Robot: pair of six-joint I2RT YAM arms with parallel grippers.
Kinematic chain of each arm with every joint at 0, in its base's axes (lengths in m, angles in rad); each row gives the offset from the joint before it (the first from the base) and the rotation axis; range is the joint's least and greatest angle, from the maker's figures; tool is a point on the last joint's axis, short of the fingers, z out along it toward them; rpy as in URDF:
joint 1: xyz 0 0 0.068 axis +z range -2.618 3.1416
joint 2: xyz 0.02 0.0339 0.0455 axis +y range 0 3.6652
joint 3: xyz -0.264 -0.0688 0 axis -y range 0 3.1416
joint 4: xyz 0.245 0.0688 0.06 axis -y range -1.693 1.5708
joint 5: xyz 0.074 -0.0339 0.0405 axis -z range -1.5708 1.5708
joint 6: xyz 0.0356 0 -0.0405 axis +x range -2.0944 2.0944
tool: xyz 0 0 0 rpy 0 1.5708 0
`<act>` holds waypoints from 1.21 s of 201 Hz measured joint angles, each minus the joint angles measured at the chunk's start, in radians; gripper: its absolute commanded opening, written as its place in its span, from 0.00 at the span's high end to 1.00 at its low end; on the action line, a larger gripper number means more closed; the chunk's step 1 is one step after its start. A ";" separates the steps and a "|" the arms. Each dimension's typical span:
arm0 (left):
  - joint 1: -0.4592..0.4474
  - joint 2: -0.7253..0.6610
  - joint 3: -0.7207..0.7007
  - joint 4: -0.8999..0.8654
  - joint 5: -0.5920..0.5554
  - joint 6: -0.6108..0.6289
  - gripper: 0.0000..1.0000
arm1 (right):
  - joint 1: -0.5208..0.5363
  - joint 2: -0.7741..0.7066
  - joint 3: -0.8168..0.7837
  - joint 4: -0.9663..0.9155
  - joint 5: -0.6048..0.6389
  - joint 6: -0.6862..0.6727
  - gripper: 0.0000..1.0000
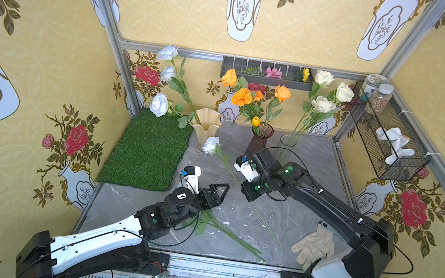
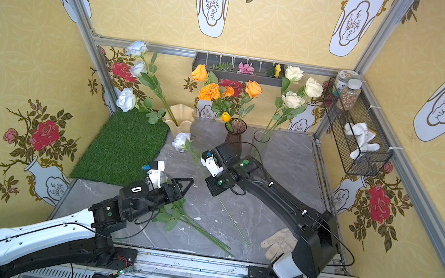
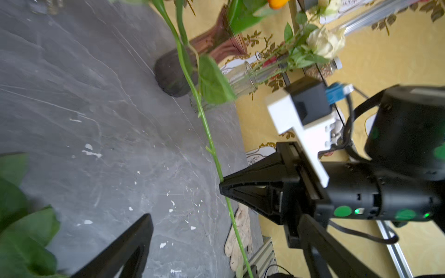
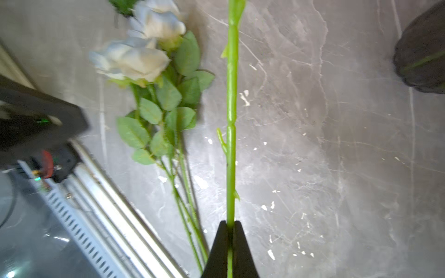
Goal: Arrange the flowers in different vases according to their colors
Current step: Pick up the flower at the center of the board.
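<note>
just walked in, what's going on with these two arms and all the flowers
Two robot arms are sorting artificial flowers into vases by colour. The right pincer is shut on the stem of a pale blue-white rose, whose head sits by the cream vase. The left pincer is open over more pale roses lying on the table. Orange blooms fill the purple vase, and cream-white roses the clear vase.

Top views look down from high front, wrist views close, sharing tabletop (image 1: 236,216)
</note>
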 measured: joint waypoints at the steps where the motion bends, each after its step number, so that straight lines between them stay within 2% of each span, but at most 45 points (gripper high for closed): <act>1: -0.007 0.006 0.005 -0.001 -0.004 0.001 0.06 | -0.002 -0.003 -0.001 -0.002 -0.006 0.001 1.00; 19: -0.048 0.073 0.055 0.000 -0.038 0.017 0.10 | -0.041 -0.054 -0.008 -0.006 -0.085 0.016 1.00; 73: -0.060 0.193 0.174 -0.003 -0.080 0.029 0.29 | -0.055 -0.147 -0.012 -0.018 -0.228 0.049 1.00; 113: -0.060 0.229 0.230 0.003 -0.081 0.050 0.46 | -0.055 -0.174 -0.010 -0.024 -0.254 0.056 1.00; 139: -0.060 0.226 0.219 0.013 -0.087 0.049 0.52 | -0.055 -0.190 0.001 -0.024 -0.260 0.074 1.00; 180: -0.061 0.232 0.219 0.043 -0.079 0.048 0.54 | -0.055 -0.204 -0.005 -0.018 -0.270 0.095 1.00; 213: -0.060 0.268 0.234 0.060 -0.050 0.048 0.62 | -0.055 -0.213 -0.023 -0.004 -0.281 0.101 1.00; 243: -0.061 0.274 0.233 0.087 -0.031 0.039 0.81 | -0.055 -0.222 -0.034 0.002 -0.281 0.104 1.00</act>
